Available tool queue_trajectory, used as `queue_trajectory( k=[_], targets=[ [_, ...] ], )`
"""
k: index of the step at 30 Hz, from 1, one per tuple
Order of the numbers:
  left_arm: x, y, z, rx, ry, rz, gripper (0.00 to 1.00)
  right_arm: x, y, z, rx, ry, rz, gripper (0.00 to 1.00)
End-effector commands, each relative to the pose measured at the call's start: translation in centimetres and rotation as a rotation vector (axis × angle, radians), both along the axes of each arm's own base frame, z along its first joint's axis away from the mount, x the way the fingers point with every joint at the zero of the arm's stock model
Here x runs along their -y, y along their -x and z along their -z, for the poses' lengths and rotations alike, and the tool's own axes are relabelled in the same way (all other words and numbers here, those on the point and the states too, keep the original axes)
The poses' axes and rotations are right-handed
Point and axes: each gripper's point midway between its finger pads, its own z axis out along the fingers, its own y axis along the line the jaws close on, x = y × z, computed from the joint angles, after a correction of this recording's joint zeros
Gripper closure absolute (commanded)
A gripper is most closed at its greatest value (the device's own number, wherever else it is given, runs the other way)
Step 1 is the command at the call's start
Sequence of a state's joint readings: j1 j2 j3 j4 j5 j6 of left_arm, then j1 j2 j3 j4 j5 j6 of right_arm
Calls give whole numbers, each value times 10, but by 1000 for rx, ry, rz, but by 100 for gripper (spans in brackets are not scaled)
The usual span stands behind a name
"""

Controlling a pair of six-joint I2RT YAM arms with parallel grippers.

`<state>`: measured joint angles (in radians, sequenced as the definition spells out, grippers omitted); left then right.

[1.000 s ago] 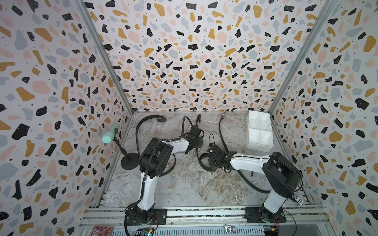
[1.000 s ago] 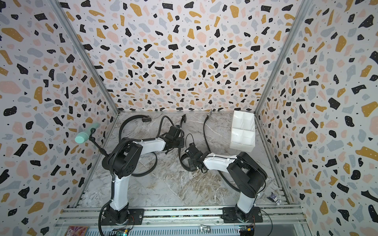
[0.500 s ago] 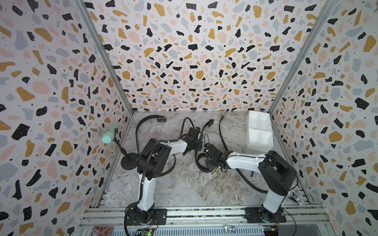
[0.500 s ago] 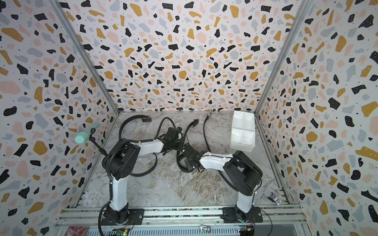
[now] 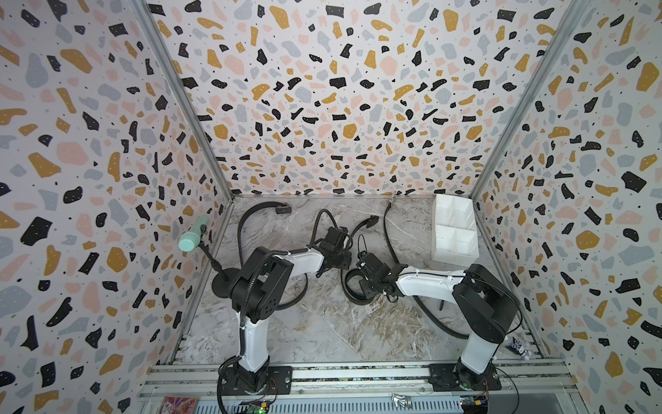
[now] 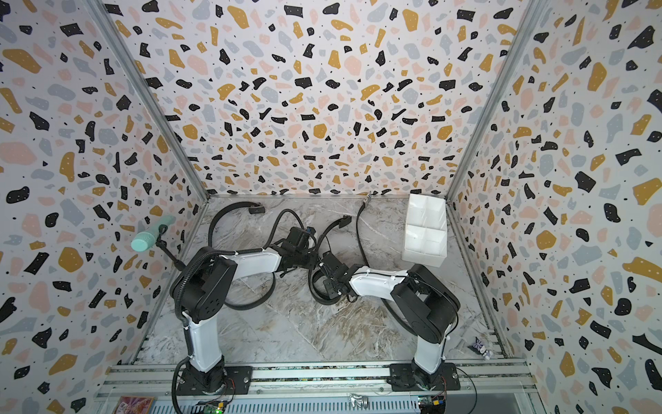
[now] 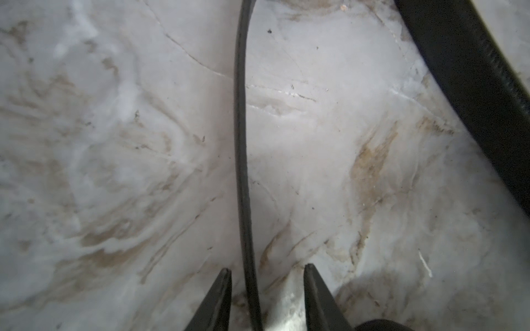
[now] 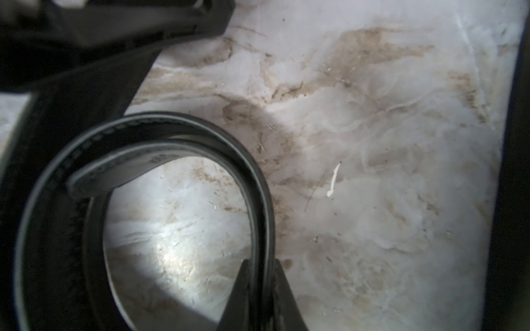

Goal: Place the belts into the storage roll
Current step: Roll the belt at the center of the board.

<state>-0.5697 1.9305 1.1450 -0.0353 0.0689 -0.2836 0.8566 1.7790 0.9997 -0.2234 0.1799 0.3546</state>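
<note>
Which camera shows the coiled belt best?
The right wrist view: the coiled belt fills it, loop and overlapping end clear. Both top views show only a small ring; the left wrist view, no coil.

White arms point(image 5: 304, 260), black joints point(image 5: 265, 290)

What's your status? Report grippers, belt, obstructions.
Left gripper open, astride the wide belt. Right gripper shut on its coil. White divided box holds no belt. Thin belt lies between coil and box.

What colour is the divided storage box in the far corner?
The storage box is plain white, clearest in a top view.
</note>
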Motion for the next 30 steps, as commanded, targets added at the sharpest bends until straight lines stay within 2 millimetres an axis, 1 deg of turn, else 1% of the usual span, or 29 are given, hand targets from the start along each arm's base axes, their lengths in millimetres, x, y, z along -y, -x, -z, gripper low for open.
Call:
queue_trajectory(
  k=[1, 4, 6, 8, 10, 11, 13, 16, 18, 20, 22, 25, 27, 30],
  targets=[
    [-4, 5, -26, 31, 33, -23, 53, 11, 44, 36, -189, 55, -68, 96],
    [-13, 16, -36, 32, 50, -57, 46, 12, 44, 36, -191, 51, -67, 96],
    [-20, 25, -39, 21, 64, -84, 44, 13, 43, 36, -192, 50, -66, 97],
    [-26, 36, -38, -10, 79, -115, 43, 13, 43, 36, -193, 47, -65, 97],
    [-29, 52, -34, -58, 108, -144, 43, 13, 44, 37, -195, 47, -66, 97],
    [-28, 61, -31, -86, 128, -157, 43, 13, 44, 37, -195, 47, -66, 97],
    [-21, 78, -26, -144, 170, -163, 43, 13, 44, 37, -196, 41, -64, 97],
    [-6, 96, -27, -200, 211, -149, 44, 13, 45, 37, -199, 39, -64, 96],
    [4, 102, -34, -200, 240, -130, 44, 15, 47, 38, -199, 37, -61, 96],
    [9, 106, -37, -194, 237, -117, 44, 16, 48, 38, -201, 35, -59, 96],
    [10, 111, -30, -204, 212, -107, 43, 16, 49, 39, -200, 30, -57, 97],
    [5, 116, -9, -230, 146, -104, 44, 15, 49, 40, -203, 28, -58, 97],
    [2, 114, -1, -220, 118, -114, 46, 14, 48, 39, -201, 23, -59, 97],
    [-2, 107, 6, -199, 61, -128, 48, 12, 47, 38, -197, 19, -62, 96]
  ],
)
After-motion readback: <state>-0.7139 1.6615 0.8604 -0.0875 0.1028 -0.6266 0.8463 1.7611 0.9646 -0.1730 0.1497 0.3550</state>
